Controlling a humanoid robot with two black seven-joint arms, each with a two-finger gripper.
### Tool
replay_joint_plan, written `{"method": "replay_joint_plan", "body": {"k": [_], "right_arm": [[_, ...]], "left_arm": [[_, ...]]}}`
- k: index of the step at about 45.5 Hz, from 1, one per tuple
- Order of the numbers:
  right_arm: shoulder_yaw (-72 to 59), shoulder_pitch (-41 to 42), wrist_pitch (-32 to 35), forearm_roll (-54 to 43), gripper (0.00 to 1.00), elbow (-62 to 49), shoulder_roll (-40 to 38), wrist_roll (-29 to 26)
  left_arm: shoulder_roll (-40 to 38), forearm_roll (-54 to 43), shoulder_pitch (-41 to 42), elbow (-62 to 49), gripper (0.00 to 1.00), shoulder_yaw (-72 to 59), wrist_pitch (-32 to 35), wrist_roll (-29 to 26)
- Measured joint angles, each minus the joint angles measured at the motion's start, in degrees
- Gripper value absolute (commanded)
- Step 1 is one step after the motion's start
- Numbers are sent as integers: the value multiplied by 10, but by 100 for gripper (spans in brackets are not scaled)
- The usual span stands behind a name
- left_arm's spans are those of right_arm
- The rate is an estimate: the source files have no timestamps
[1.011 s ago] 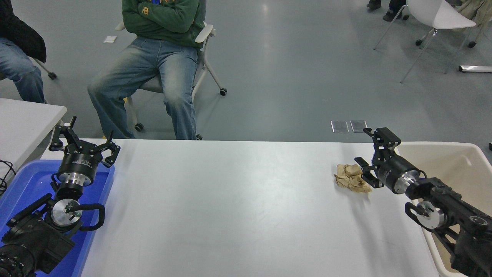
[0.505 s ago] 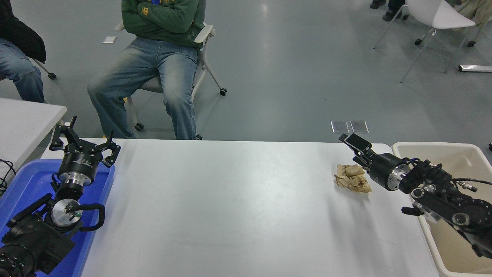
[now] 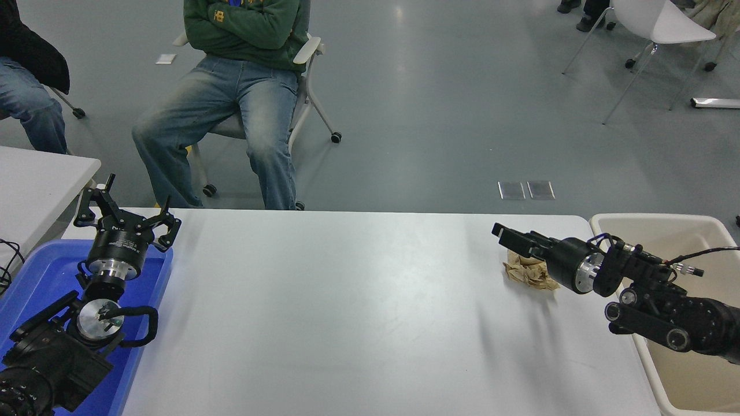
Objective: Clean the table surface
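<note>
The table surface (image 3: 347, 306) is a wide plain white top. A crumpled brown paper wad (image 3: 525, 273) lies on it near the far right. My right gripper (image 3: 507, 237) reaches in from the right, points left and is held well above the table, partly blocking the view of the wad's far side. It is turned edge-on to the camera. My left gripper (image 3: 124, 212) is parked open and empty at the lower left, over a blue tray.
A beige bin (image 3: 688, 228) stands at the table's right end, under my right arm. The blue tray (image 3: 34, 277) sits at the left edge, beside a smaller white table (image 3: 34, 173). A person in jeans (image 3: 231, 110) sits beyond the far edge.
My right arm has swung down and to the left. Its gripper has rolled from fingers spread in view to edge-on, still well above the table. The wad and the left arm have not moved.
</note>
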Motion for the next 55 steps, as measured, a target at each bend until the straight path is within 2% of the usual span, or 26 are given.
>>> {"method": "replay_joint_plan", "body": {"k": [16,55], "right_arm": [[-68,0,-41,3,100,-95,48,2],[-84,-75,-51,14,100,-307,176,4]], "left_arm": [[0,0,0,0,100,0,0,0],[0,0,0,0,100,0,0,0]]}}
